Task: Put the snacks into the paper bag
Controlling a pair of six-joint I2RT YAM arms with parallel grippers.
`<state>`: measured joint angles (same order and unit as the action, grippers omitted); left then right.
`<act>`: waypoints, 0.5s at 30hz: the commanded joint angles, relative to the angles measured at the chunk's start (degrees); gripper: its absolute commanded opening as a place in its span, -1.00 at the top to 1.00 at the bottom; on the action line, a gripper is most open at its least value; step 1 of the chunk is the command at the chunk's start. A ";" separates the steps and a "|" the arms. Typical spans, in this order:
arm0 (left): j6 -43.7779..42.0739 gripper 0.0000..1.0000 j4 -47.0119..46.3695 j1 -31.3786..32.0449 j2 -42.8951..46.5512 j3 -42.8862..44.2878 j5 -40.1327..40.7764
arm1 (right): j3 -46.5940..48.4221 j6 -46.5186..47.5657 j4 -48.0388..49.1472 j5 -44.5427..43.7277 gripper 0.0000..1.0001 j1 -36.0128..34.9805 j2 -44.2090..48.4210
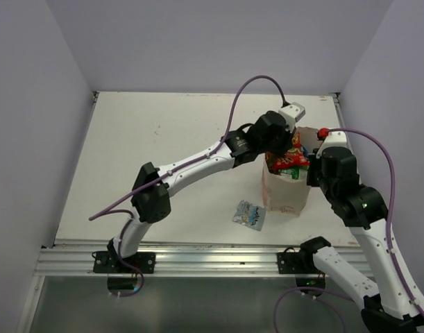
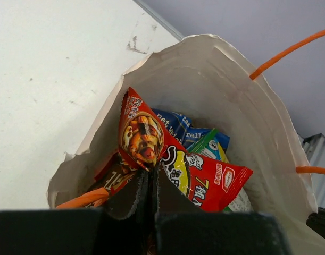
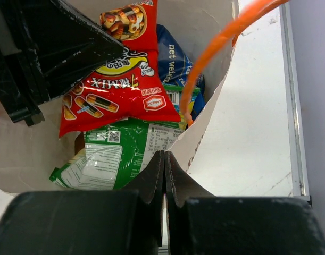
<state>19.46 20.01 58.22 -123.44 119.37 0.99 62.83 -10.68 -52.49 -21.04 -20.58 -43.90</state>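
The bag [image 1: 284, 198] stands on the worktop [image 1: 163, 139] with snacks [image 3: 119, 154] inside. The left gripper [image 2: 150, 172] reaches into it, clenched on a red packet [image 2: 205, 183]. The right gripper [image 3: 165, 156] is clamped on the bag's rim. A silver-blue packet [image 1: 249, 214] lies just beside the bag.

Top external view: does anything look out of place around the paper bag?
Yes. One silver-blue packet lies flat on the table, outside the paper bag, beside its base. The other snacks in view sit inside the bag, so this one looks left behind.
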 commanded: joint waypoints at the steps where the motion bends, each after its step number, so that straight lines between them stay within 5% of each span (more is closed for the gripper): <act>1: -5.48 1.00 13.20 1.90 -1.63 1.12 7.52 | 0.45 0.22 1.60 1.53 1.00 -0.16 -0.31; 7: -8.47 1.00 10.00 4.36 1.08 -1.23 11.84 | 0.54 0.22 1.51 1.53 1.00 -0.16 -0.48; 11: -9.00 0.08 -5.74 5.42 13.44 -14.64 10.61 | 0.63 0.22 1.42 1.61 1.00 -0.16 -0.40; 12: -9.61 -0.32 -12.82 5.94 18.27 -19.65 10.69 | 0.63 0.13 1.34 1.53 1.00 -0.16 -0.31; 15: -11.02 -0.60 -24.27 7.35 25.76 -27.67 13.15 | 0.72 0.22 1.34 1.70 1.00 -0.16 -0.13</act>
<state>11.35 10.74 63.59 -108.81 98.80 11.75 62.83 -10.70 -51.72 -19.97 -20.58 -44.10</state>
